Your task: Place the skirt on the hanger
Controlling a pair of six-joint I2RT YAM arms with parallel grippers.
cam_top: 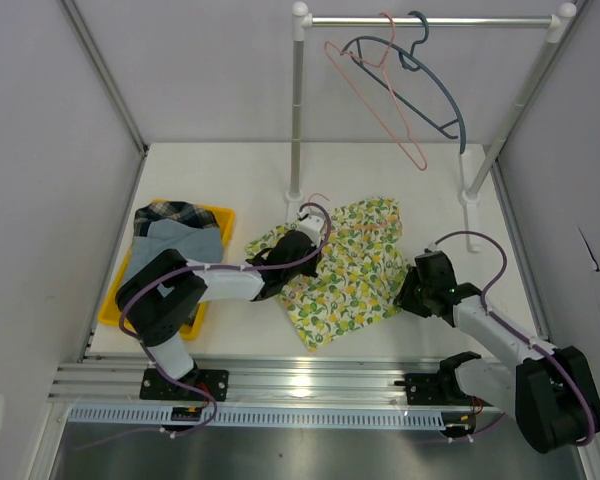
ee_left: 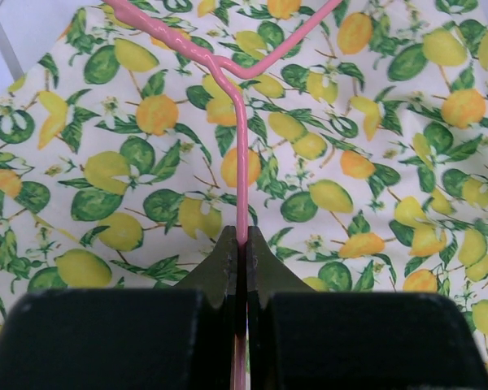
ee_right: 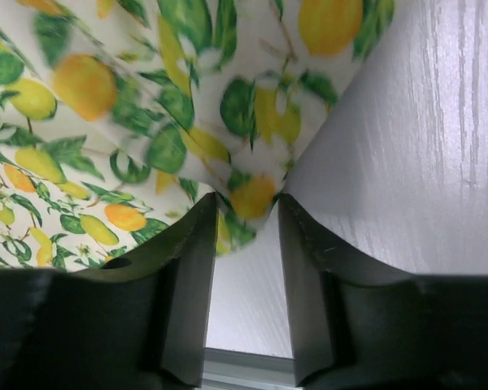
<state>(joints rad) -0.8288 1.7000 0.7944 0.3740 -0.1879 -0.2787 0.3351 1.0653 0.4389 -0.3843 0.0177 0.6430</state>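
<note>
Skirt (cam_top: 355, 265), long axis near-left to far-right

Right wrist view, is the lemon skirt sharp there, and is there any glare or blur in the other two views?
Right wrist view: the skirt blurs in its upper folds close to the lens, and the table shows a soft sheen; left wrist view: the print and pink hanger are crisp; top external view: glare on the aluminium rail by the bases.

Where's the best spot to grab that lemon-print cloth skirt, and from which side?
The lemon-print cloth skirt lies spread out, so pinch its right edge, coming in low from the right; a loose corner there sits between the open fingers of the right end effector.
</note>
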